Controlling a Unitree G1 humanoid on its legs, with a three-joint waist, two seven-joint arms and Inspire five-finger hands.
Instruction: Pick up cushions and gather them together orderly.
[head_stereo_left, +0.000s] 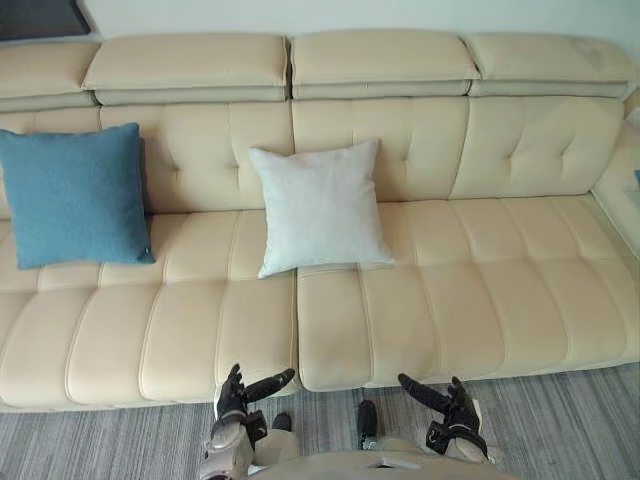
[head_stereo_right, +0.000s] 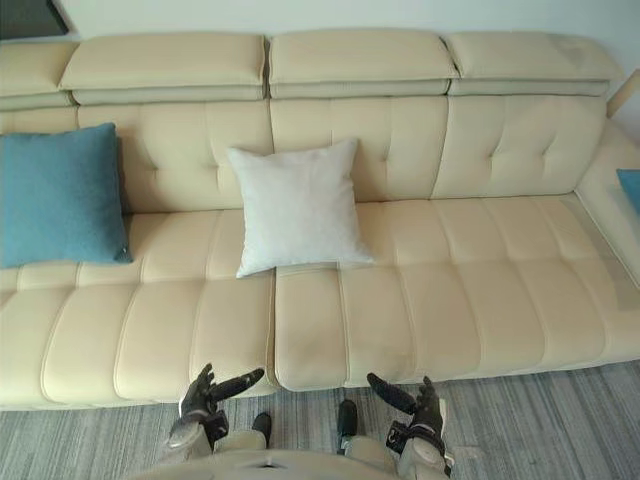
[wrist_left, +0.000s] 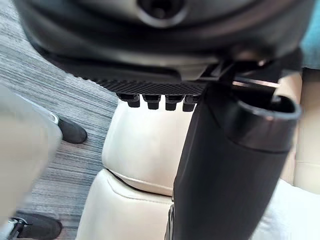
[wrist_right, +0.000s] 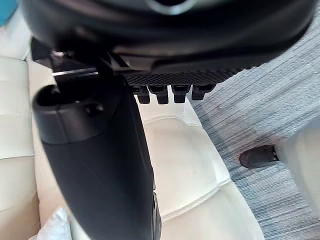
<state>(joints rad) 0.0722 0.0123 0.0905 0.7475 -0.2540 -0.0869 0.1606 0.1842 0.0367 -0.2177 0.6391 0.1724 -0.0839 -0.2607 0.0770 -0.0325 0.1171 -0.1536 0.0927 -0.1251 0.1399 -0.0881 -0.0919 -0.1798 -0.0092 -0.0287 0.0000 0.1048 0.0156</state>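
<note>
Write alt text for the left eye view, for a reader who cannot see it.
A cream sofa holds two cushions leaning on its backrest, apart: a blue cushion at the left and a white cushion near the middle. The robot's left hand and right hand hover open and empty over grey carpet.

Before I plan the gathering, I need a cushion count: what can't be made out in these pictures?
- Blue patch at the right end of the sofa, right eye view: cut by the picture's edge, so cushion or not is unclear.
- Blue cushion, left eye view: its left side meets the edge.
- The sofa past both ends: out of frame, so more cushions cannot be ruled out.
</note>
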